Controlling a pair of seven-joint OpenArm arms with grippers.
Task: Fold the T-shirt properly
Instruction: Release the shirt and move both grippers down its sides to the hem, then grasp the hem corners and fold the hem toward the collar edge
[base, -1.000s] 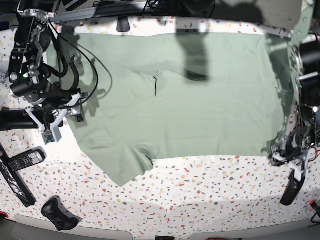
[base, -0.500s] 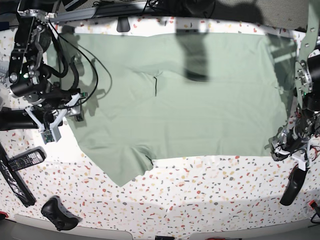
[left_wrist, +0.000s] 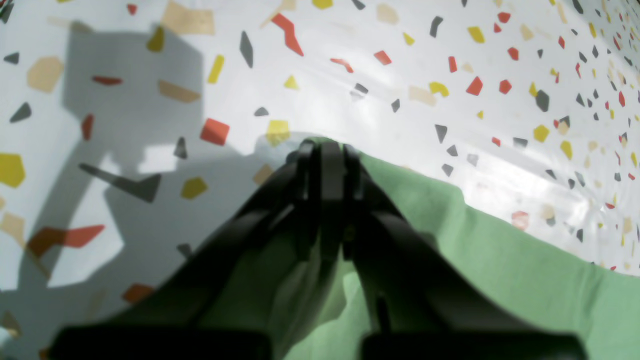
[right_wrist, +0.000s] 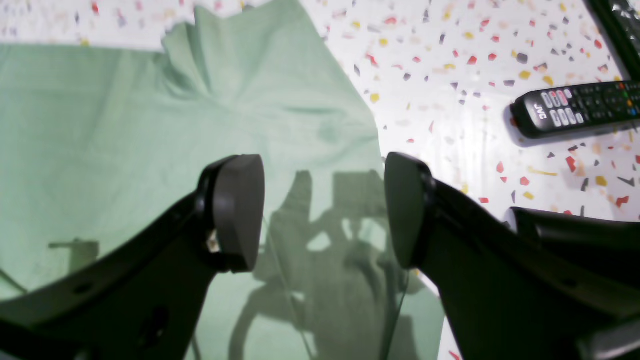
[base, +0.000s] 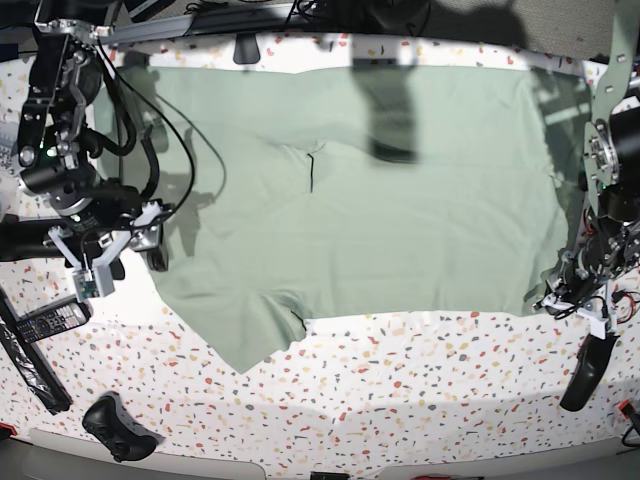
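The T-shirt (base: 370, 200) lies spread flat across the speckled table (base: 420, 400), one sleeve pointing toward the near edge. Since a second ago the left gripper (left_wrist: 325, 150) has clamped together, pinching the shirt's corner hem; the right gripper (right_wrist: 322, 210) has shifted slightly and stays spread above the sleeve. Only the right wrist view reads the remote control (right_wrist: 575, 107) buttons. Count: one shirt, two grippers, one remote control (base: 118, 428).

White terrazzo-speckled table (base: 400, 400) under bright light
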